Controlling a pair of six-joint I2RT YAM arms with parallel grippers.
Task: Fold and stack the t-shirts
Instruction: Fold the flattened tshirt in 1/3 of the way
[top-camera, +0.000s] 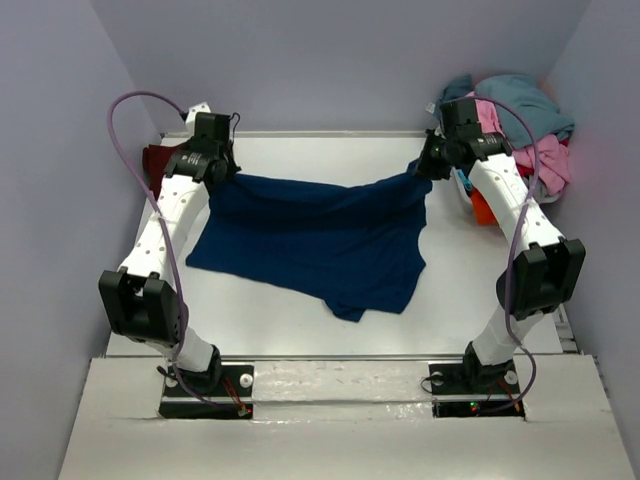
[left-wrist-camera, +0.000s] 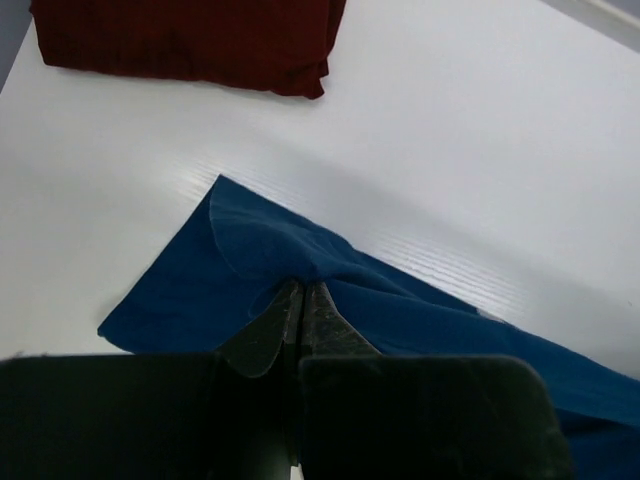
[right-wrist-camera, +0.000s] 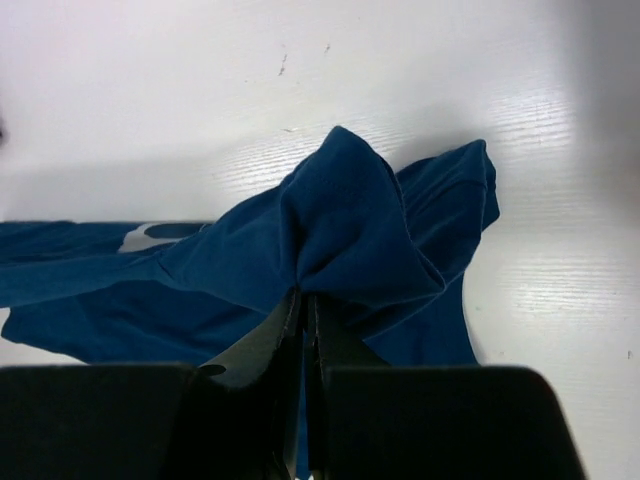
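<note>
**Navy shirt pinched at both far corners, still being spread out**

Nearest us, bare desk (top-camera: 280, 320) leaves open room in front of the navy t-shirt (top-camera: 310, 235), whose near hem lies flat. Farther off, our left gripper (left-wrist-camera: 303, 290) and right gripper (right-wrist-camera: 305, 292) each pinch a far corner. We judge more spreading comes next: carry both corners evenly away from us. Beyond, a folded maroon t-shirt (left-wrist-camera: 190, 40) sits far left and unfolded shirts (top-camera: 520, 110) heap far right.

Partly spread t-shirt (top-camera: 310, 240) lies centrally, folded t-shirt (left-wrist-camera: 190, 40) far left, heaped t-shirts (top-camera: 520, 120) far right.
</note>
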